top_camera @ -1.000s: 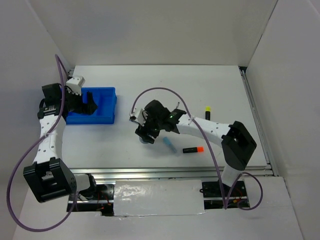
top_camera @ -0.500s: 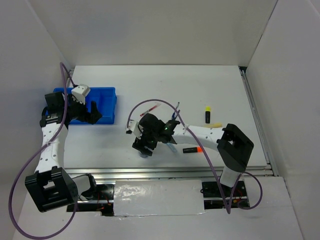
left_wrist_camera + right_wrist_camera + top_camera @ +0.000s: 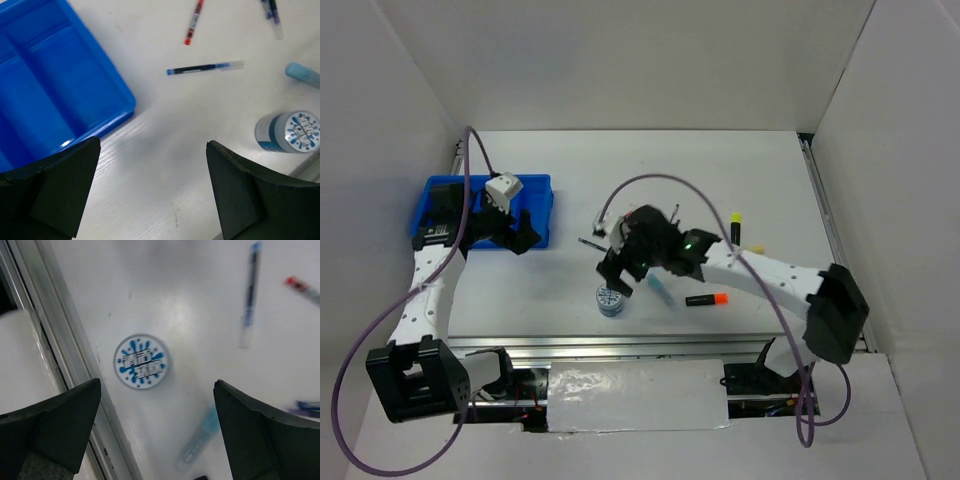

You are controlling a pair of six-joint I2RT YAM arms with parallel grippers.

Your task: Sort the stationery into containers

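The bright blue tray [image 3: 535, 205] lies at the left, partly under my left arm; its near corner shows in the left wrist view [image 3: 50, 95]. My left gripper [image 3: 523, 238] is open and empty above the tray's front right corner. A round blue-white pot [image 3: 610, 300] stands near the front edge [image 3: 141, 361] [image 3: 292, 131]. My right gripper [image 3: 618, 272] is open and empty above the table just behind the pot [image 3: 157, 435]. A pale blue bar [image 3: 658, 291] [image 3: 200, 440], a blue pen [image 3: 205, 67] [image 3: 250, 295], a red pen [image 3: 194, 22] and a purple pen [image 3: 271, 15] lie loose.
An orange-capped highlighter [image 3: 706, 299] lies right of the pale blue bar. A yellow-capped highlighter [image 3: 735, 228] and a cream bar [image 3: 756, 247] lie further right. The metal rail at the table's front edge [image 3: 60, 365] runs close by the pot. White walls enclose the table.
My right gripper has risen a little by the pot, which now stands uncovered near the front edge. My left gripper has moved right, toward the tray's front right corner.
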